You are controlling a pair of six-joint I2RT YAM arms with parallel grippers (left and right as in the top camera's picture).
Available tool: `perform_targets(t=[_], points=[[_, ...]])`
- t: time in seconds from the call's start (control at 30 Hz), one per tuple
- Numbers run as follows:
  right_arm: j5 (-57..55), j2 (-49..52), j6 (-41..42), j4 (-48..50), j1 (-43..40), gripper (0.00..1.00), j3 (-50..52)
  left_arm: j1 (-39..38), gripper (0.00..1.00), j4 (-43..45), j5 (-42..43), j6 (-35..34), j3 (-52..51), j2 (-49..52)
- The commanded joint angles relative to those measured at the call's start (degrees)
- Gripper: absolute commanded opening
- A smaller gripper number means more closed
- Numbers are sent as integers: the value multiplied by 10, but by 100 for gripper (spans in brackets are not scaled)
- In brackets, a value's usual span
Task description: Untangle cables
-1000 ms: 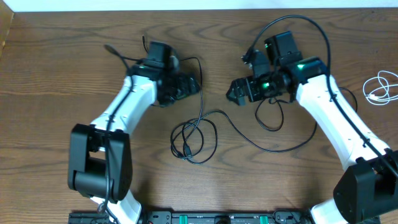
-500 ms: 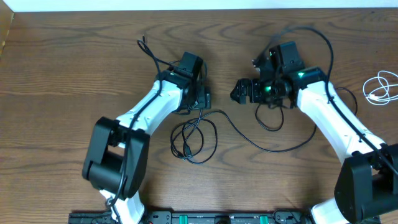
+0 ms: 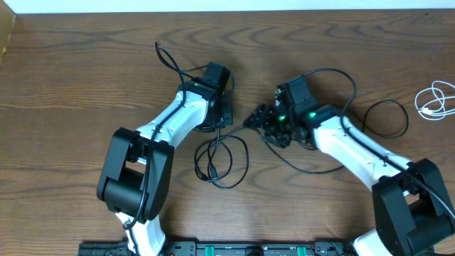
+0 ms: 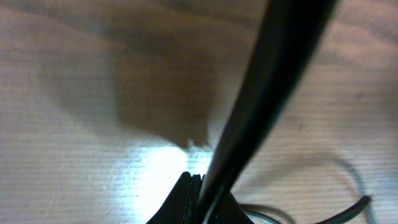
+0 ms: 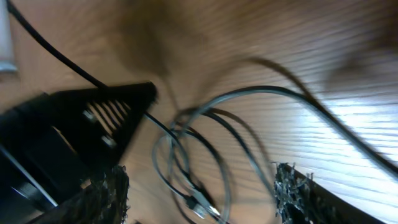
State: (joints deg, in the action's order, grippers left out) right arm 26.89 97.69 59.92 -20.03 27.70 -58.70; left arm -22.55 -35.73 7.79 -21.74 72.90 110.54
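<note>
Brown wood surface. The left arm's own thick wire curls up behind the left fingers.

Left fingers are pressed together, pinching the black cable. In the left wrist view the tips meet at bottom centre w/ no gap, & the cord runs out from btwn them toward the lens, blurred.

From the pinch the cable drops just below the tips into a loose coil of 2-3 overlapping loops, flat on the surface, w/ a small plug end inside the coil. Another strand leaves the coil's top, passes just below the right fingers, then sweeps in a long curve & goes under the right arm.

Right fingers are spread, nothing btwn them. In the right wrist view both pads sit wide apart at the bottom edge, w/ the coil & plug lying on the surface beyond the gap. The dark body of the left fingers fills that view's left side. The 2 sets of tips face each other, near but not touching.

Right arm's own thick wires arc above & behind the right fingers.

The white cable lies well to the right of the right fingers, by the surface's right edge, in small loose loops, apart from the black cable & from both arms.
</note>
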Motion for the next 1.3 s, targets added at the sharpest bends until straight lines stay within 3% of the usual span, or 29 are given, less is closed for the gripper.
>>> perform_targets(t=[0.0,0.47,0.9,1.0,1.03,1.07,1.1,1.27], points=[[-73,9,120,31,31,72,6,4,7,-28,-10,15,-2,-13],[-187,35,213,66,95,71,6,7,8,-50,-25,16,-3,-66],[-221,133,223,193,110,57,6,7,8,-50,-25,0,-3,-66],[-221,156,223,200,110,49,6,7,8,-49,-25,0,-3,-66],[-226,163,217,200,110,40,6,7,8,-49,-25,0,-3,-66],[-235,168,203,200,110,25,6,7,8,-50,-26,0,-3,-66],[-250,169,180,200,108,1,6,7,8,-50,-31,0,-3,-66],[-234,122,37,195,65,1,6,19,8,-68,-49,-29,-3,-75]])
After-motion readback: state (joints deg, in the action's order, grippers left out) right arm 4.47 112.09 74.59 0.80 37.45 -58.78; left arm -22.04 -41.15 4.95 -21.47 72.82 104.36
